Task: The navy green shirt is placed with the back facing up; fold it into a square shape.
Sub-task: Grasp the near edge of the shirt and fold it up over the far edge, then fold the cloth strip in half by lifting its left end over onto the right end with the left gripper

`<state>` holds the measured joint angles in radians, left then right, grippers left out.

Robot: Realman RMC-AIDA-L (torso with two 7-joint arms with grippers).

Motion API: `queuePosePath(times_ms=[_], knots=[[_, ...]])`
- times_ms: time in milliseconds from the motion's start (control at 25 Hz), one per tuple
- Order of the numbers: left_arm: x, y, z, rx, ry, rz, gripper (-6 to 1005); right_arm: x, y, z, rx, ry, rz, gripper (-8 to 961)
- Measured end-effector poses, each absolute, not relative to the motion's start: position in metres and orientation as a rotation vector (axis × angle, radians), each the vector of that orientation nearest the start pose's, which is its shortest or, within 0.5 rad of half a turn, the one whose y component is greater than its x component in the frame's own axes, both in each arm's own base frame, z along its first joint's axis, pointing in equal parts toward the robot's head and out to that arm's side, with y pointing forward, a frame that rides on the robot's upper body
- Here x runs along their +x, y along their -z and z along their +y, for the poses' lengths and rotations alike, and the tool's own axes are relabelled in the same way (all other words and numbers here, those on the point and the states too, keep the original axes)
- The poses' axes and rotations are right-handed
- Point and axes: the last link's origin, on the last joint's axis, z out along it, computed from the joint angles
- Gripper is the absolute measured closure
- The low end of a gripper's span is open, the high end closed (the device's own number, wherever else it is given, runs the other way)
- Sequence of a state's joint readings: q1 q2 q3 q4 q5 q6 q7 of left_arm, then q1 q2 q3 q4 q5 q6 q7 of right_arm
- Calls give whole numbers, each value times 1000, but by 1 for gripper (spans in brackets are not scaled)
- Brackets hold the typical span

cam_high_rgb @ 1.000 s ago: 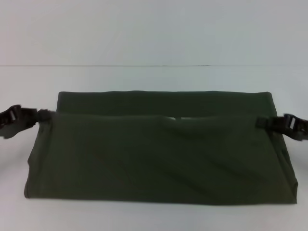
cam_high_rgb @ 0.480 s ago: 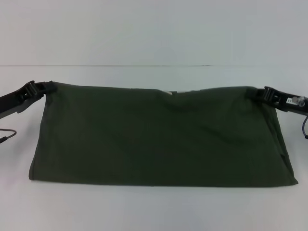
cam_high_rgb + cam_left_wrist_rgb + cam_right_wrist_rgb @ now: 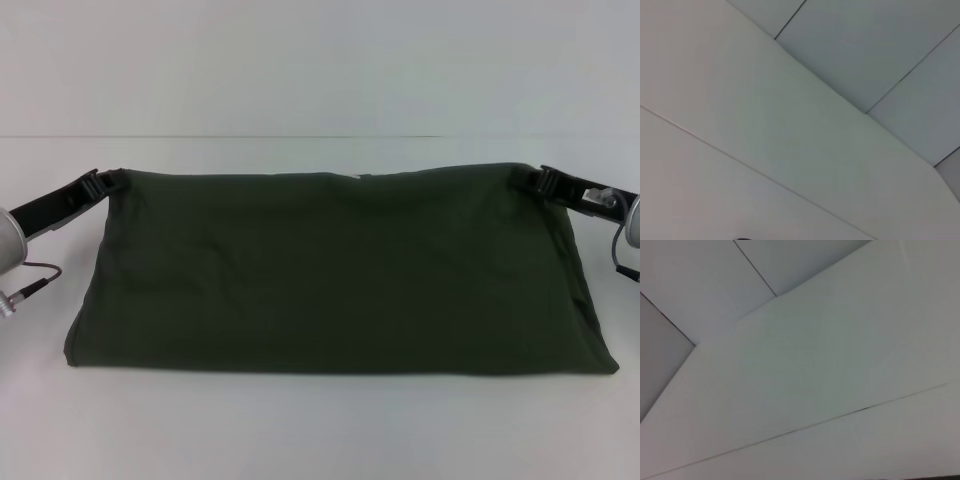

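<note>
The navy green shirt (image 3: 330,270) lies folded double on the white table (image 3: 320,430), a wide dark olive band with its fold line toward me. My left gripper (image 3: 108,180) is shut on the shirt's far left corner. My right gripper (image 3: 533,179) is shut on the far right corner. Both hold the upper layer's edge stretched along the far side, low over the table. A small pale tag (image 3: 356,177) shows at the far edge's middle. The wrist views show only white panels, no shirt and no fingers.
The table's far edge meets a pale wall (image 3: 320,60). A cable (image 3: 30,272) hangs from the left arm at the left edge. Bare table runs along the front and behind the shirt.
Both grippers have carried the shirt's upper layer away from me, from mid-shirt to the far edge. The lower layer's far strip is now covered.
</note>
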<state>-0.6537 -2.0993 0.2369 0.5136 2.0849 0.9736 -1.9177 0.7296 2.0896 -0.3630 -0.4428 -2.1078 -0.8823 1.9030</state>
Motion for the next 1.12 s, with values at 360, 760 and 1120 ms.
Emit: queuePosePath(times_ms=[360,760,1120], knots=[[-318,-17,404,-1712,819,-1472,847,295,9,424,-1861,-666,1434,909],[-312,-2,405,-1671,868,-1330,802,295,12,423,-1888,-677,1312,810],[-322,-4,394,-1628,899,-1313,689,305,2,413,-1832,-778,1306,469]])
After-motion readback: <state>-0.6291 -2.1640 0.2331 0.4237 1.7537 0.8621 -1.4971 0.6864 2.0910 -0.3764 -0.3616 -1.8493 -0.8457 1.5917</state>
